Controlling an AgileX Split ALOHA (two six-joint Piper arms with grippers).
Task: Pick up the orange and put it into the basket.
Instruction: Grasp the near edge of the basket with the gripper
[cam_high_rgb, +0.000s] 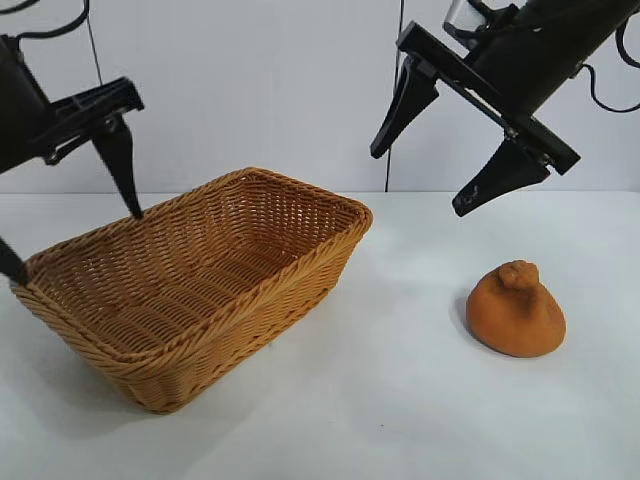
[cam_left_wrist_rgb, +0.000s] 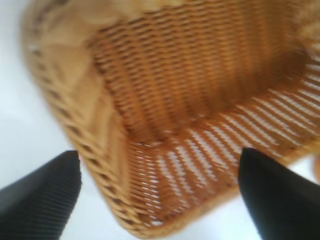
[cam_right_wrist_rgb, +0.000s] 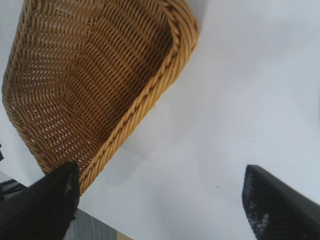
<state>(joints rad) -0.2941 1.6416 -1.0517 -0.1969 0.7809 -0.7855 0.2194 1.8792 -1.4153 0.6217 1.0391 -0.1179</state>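
The orange (cam_high_rgb: 516, 310), a dull-orange lump with a knobby top, lies on the white table at the right. The golden-brown wicker basket (cam_high_rgb: 310, 268) stands at the left centre and is empty; it also shows in the left wrist view (cam_left_wrist_rgb: 107, 150) and the right wrist view (cam_right_wrist_rgb: 145, 102). My right gripper (cam_high_rgb: 418, 184) is open and empty, raised above the table between the basket and the orange, up and left of the orange. My left gripper (cam_high_rgb: 70, 245) is open and empty, hanging over the basket's left end. The orange just shows at the right edge of the left wrist view.
The white table (cam_high_rgb: 400, 400) spreads around the basket and the orange, with a white wall behind. In the right wrist view the table's edge and a grey floor (cam_right_wrist_rgb: 92, 227) show near one finger.
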